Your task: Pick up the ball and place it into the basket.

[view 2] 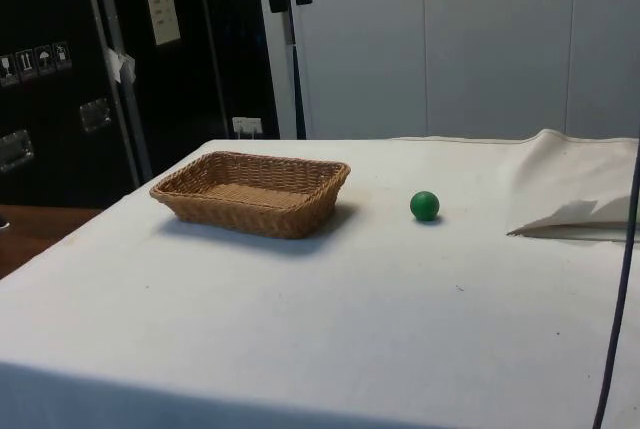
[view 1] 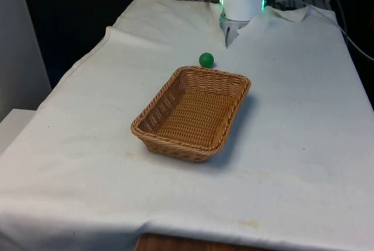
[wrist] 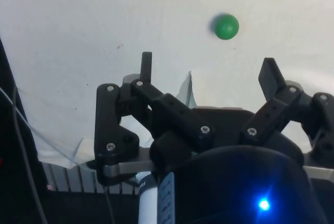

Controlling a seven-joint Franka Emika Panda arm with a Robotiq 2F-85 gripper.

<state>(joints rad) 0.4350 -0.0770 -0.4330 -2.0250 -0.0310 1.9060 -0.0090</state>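
green ball (view 1: pixel 205 59) resting on the table (view 1: pixel 292 122) just beside the wicker basket (view 1: pixel 231 110); gripper (wrist: pixel 209 72) high above, jaws wide, holding nothing.

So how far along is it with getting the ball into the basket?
Nothing is done yet. The small green ball sits on the white cloth beside the empty brown wicker basket. The black two-finger gripper hangs open above the cloth, holding nothing. Grasping, lifting and placing all remain.

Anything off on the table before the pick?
Only the white cloth: near the robot's base it is rucked into a raised fold with an edge lifted off the table. The green ball sits on the cloth just beyond the upright, empty basket, apart from it. The claw is open.
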